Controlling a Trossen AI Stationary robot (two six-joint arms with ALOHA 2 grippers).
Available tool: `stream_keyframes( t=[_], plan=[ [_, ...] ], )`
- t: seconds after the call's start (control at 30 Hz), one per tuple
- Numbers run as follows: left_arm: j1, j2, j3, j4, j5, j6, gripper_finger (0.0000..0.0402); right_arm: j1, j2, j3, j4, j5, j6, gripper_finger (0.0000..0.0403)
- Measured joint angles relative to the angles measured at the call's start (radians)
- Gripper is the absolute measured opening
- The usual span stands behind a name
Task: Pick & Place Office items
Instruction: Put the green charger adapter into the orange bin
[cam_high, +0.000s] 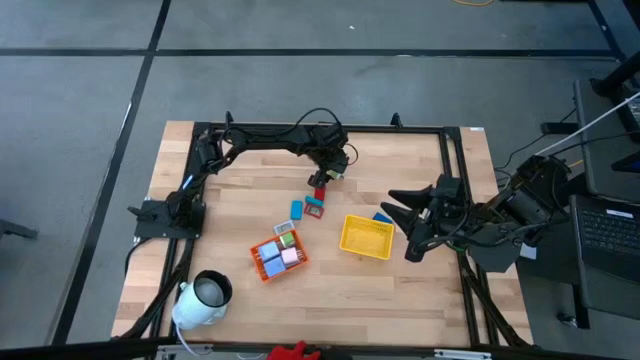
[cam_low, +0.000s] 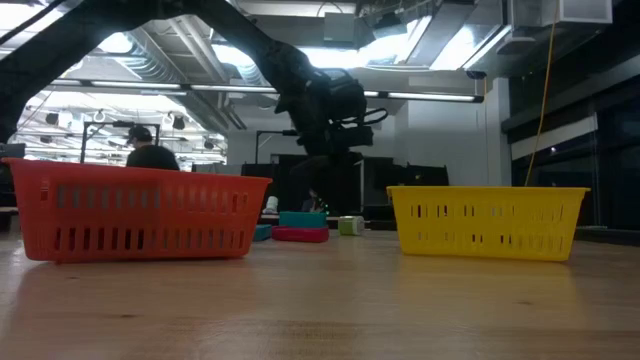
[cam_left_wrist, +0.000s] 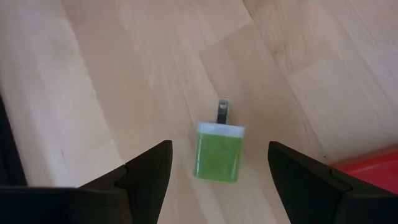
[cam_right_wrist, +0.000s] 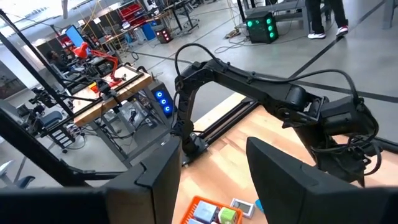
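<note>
My left gripper (cam_high: 323, 178) hangs open over the far middle of the table. In the left wrist view its fingers (cam_left_wrist: 219, 148) stand on either side of a small green block (cam_left_wrist: 217, 152) with a pale end and a dark prong, lying flat on the wood. A red piece (cam_high: 320, 192), a red and light blue piece (cam_high: 315, 207) and a blue piece (cam_high: 296, 209) lie just nearer. Several small pieces sit in the orange tray (cam_high: 264, 267). My right gripper (cam_high: 400, 222) waits open, right of the yellow tray (cam_high: 366, 240), above the table.
A blue piece (cam_high: 382, 217) lies at the yellow tray's far right corner. A large white cylinder (cam_high: 205, 295) with a dark hollow lies near the table's near left corner. A black frame runs along the table's far and side edges. Bare wood shows left of the trays.
</note>
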Motion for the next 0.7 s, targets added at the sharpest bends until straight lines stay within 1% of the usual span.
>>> stream_keyframes(
  t=[0.13, 0.27, 0.7],
  plan=[
    [0.002, 0.004, 0.001, 0.023, 0.0, 0.0, 0.026, 0.0, 0.0, 0.0, 0.0, -0.022, 0.0, 0.0187],
    [0.003, 0.006, 0.001, 0.044, 0.0, 0.0, 0.026, 0.0, 0.0, 0.0, 0.0, -0.023, 0.003, 0.0187],
    [0.003, 0.006, 0.001, 0.059, 0.01, -0.025, 0.026, 0.0, 0.0, 0.0, 0.0, -0.053, 0.03, 0.0187]
  ],
)
